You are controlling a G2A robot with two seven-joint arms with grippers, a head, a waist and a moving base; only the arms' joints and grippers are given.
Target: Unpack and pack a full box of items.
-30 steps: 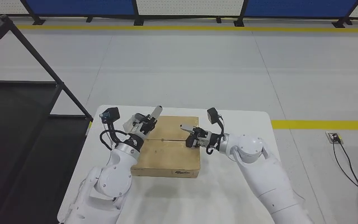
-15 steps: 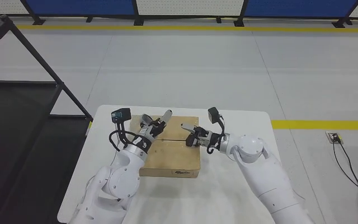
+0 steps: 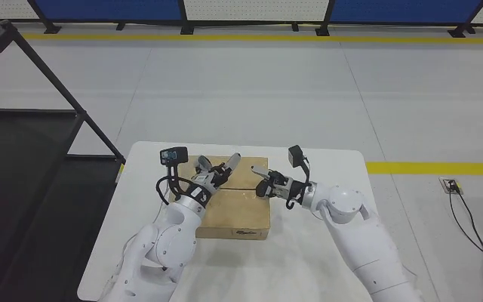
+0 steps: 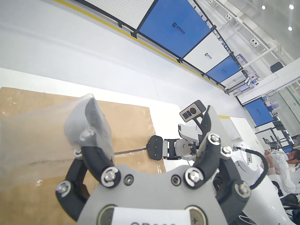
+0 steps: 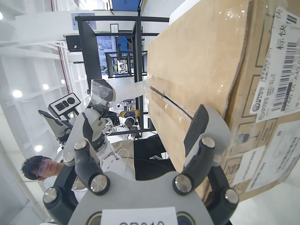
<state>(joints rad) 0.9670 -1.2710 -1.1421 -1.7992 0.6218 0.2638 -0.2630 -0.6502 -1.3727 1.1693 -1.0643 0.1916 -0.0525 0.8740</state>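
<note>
Fingers of L gripper are spread wide w/ nothing held; one finger has clear plastic wrap round it. L gripper hangs over the top of the box, at its far-left part near the centre seam; can't tell if it touches the cardboard. R gripper fingers are also wide apart & empty, at the box's right edge where the seam ends. One finger's dark pad sits just beside the top edge; touching or not is unclear. Box is cardboard and stands mid desk, both top flaps shut & meeting at the seam, glossy tape over it. Contents hidden. Printed labels are on the side wall facing R gripper.
</note>
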